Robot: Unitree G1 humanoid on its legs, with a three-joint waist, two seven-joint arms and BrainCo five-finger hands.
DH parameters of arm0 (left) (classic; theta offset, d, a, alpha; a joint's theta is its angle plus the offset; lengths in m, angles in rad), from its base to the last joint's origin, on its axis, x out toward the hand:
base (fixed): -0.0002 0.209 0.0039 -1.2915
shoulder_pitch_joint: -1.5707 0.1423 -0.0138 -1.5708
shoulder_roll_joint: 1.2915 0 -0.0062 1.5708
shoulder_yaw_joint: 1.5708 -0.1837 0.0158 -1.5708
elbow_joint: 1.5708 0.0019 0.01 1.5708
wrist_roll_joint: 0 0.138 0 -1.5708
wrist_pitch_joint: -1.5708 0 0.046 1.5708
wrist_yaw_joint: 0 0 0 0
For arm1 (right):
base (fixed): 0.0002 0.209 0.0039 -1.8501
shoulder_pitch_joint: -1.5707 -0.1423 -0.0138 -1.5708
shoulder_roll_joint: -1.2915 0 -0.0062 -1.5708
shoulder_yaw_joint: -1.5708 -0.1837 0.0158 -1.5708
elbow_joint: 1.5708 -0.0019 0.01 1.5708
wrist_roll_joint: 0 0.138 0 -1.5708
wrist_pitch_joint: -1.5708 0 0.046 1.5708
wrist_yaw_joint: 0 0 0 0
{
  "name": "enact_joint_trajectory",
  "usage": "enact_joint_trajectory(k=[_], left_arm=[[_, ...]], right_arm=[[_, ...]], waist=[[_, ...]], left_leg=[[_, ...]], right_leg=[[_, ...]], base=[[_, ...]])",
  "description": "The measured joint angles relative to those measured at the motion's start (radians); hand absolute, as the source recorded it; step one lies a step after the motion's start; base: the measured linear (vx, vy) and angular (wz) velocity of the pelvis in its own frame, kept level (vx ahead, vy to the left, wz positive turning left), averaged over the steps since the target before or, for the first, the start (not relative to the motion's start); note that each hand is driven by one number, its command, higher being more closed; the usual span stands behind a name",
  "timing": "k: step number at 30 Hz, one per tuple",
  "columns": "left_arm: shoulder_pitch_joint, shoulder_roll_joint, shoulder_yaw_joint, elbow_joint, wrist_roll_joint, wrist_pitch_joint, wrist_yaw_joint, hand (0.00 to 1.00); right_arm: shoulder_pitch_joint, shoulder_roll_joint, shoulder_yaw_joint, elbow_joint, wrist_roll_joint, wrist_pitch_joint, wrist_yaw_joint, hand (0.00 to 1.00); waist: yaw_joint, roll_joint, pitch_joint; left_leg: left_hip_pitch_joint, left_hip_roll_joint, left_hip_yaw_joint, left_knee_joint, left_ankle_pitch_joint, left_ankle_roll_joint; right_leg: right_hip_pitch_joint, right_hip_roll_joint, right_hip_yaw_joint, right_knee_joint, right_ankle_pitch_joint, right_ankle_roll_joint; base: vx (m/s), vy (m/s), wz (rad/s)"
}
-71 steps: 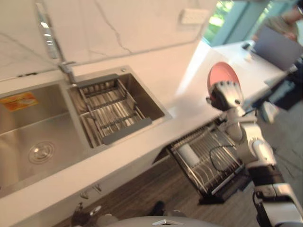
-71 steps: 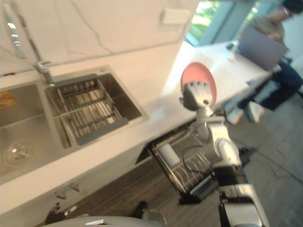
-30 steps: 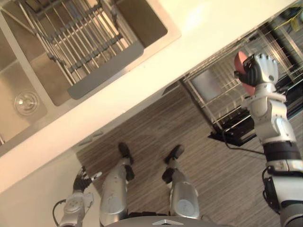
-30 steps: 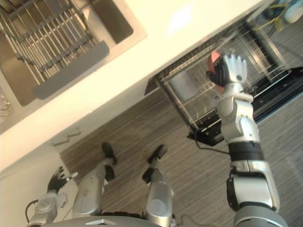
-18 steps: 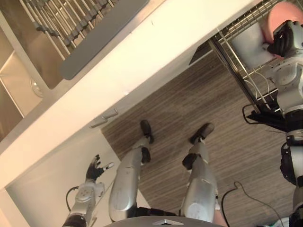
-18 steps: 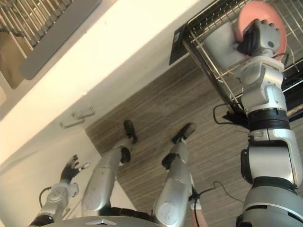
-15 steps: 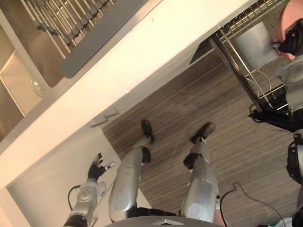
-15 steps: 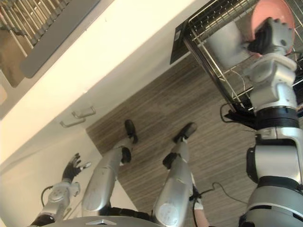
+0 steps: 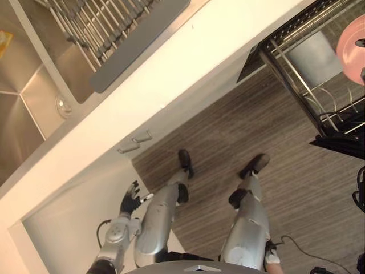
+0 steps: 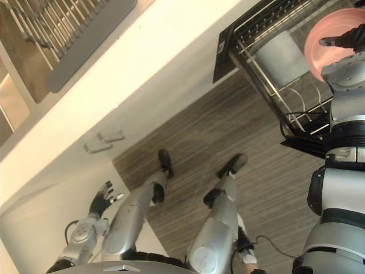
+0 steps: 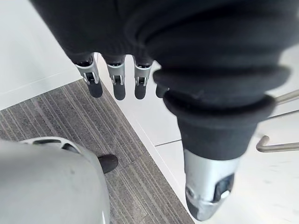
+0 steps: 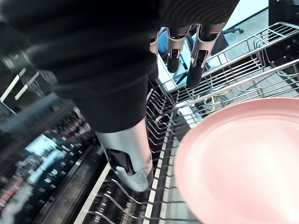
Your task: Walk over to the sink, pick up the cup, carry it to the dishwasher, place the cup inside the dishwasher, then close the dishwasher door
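A steel cup (image 10: 280, 57) and pink plate (image 10: 325, 44) crowd the rack (image 10: 257, 77) beside the right hand (image 10: 351, 39).

The white desk (image 9: 188, 63) holds a steel sink (image 9: 34, 97) spanned by 1 drain rack (image 9: 114, 23). Over the grey plank floor (image 9: 228, 125), the pulled-out dishwasher rack (image 10: 255, 71) carries 1 grey cup (image 10: 279, 54), with 1 pink plate (image 10: 322, 43) just beside it.
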Motion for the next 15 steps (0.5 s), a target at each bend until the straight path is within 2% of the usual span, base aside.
enact_joint_trajectory(k=[5,10,12,14,15], left_arm=[[0.01,-0.018,0.006,0.004,0.001,0.0,0.0,0.0],[0.037,-0.028,0.053,0.004,0.001,-0.005,0.001,0.0],[0.045,-0.031,0.071,0.008,0.001,-0.005,0.001,0.0],[0.064,-0.036,0.09,0.014,0.001,-0.008,0.001,0.0],[0.067,-0.036,0.092,0.016,0.001,-0.009,0.0,0.0]], right_arm=[[0.046,0.04,-0.084,-0.119,0.107,-0.051,0.023,0.0],[0.155,0.079,-0.269,-0.154,0.247,-0.084,-0.095,0.0],[0.205,0.081,-0.365,-0.14,0.349,-0.083,-0.13,0.0],[0.269,0.081,-0.489,-0.095,0.502,-0.094,-0.158,0.0],[0.286,0.081,-0.517,-0.08,0.534,-0.097,-0.165,0.0]], waist=[[-0.029,-0.001,0.0],[-0.069,-0.005,0.003],[-0.084,-0.008,0.005],[-0.109,-0.012,0.004],[-0.114,-0.016,0.003]], left_leg=[[0.092,-0.007,0.006,-0.061,0.01,-0.008],[0.202,-0.009,0.027,-0.14,0.033,-0.016],[0.243,-0.008,0.031,-0.166,0.038,-0.021],[0.3,-0.003,0.039,-0.191,0.038,-0.028],[0.31,-0.001,0.044,-0.191,0.036,-0.03]], right_leg=[[0.062,0.003,0.005,-0.002,-0.011,0.007],[0.134,0.017,0.012,-0.019,-0.013,0.019],[0.163,0.024,0.014,-0.021,-0.017,0.024],[0.204,0.033,0.02,-0.022,-0.023,0.028],[0.211,0.035,0.023,-0.022,-0.025,0.03]], base=[[0.04,-0.02,-0.07],[0.09,-0.04,-0.11],[0.12,-0.062,-0.12],[0.12,-0.066,-0.15],[0.12,-0.073,-0.18]])
